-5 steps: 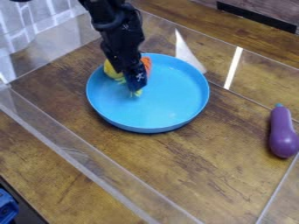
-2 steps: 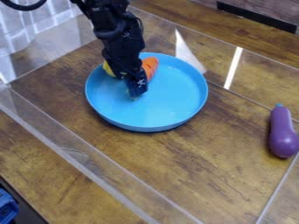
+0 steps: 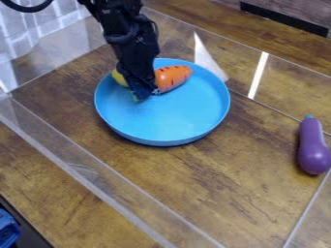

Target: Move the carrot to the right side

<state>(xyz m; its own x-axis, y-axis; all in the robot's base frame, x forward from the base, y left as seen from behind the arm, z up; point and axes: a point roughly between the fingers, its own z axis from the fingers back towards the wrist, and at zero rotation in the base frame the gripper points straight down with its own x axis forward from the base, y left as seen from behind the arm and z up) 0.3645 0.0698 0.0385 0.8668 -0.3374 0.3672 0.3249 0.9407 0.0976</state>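
You have the tool (image 3: 145,87) low over the upper left of the blue plate (image 3: 162,133), with the carrot (image 3: 171,77) right at its fingers, lying on the plate near the far rim. The yellow fruit toy (image 3: 122,77) sits just beside, on the other side of the fingers. You can't be sure of the grip from this view: the fingertips are dark and partly hidden, so whether they are closed on the carrot or only next to it, I cannot tell.

Check that hold before you raise anything. If it is sound, lift straight up first, slowly, so the stubby body doesn't roll out and the yellow toy isn't dragged along. Clear the plate's rim before you swing right, and set the carrot down gently on the desk (image 3: 233,184), short of the purple eggplant (image 3: 313,146).

Against the earlier views, the fingers look drawn closer together, and more of the carrot's orange side shows now, stretching out to the right of them. The plate and the eggplant look unmoved.
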